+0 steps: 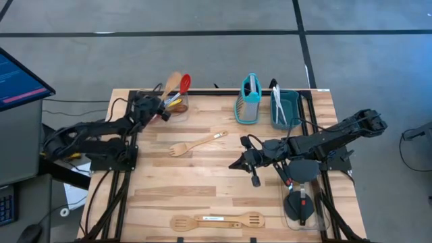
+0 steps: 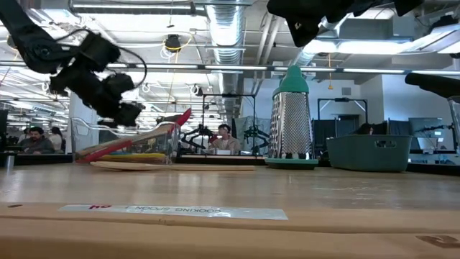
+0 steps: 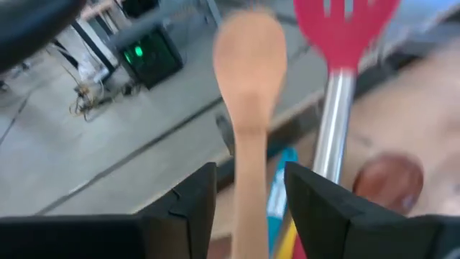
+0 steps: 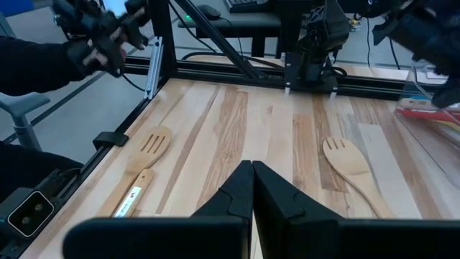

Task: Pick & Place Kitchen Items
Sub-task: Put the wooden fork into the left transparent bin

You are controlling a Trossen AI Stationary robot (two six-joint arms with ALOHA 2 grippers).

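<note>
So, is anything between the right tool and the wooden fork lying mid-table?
Nothing visible. The right tool, shut and empty, hangs above bare table; the wooden fork lies in the open beside it, with no other item between them.

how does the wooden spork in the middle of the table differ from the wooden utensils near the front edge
The wooden spork is single-ended, short tines at one end and a plain handle; by the front edge are two wooden utensils side by side, head to tail, one of them slotted. The wooden spork lies slanted mid-table; the pair lies level along the front edge and looks longer, with a label on one handle. All are pale wood, flat on the table, touched by neither arm.
</note>
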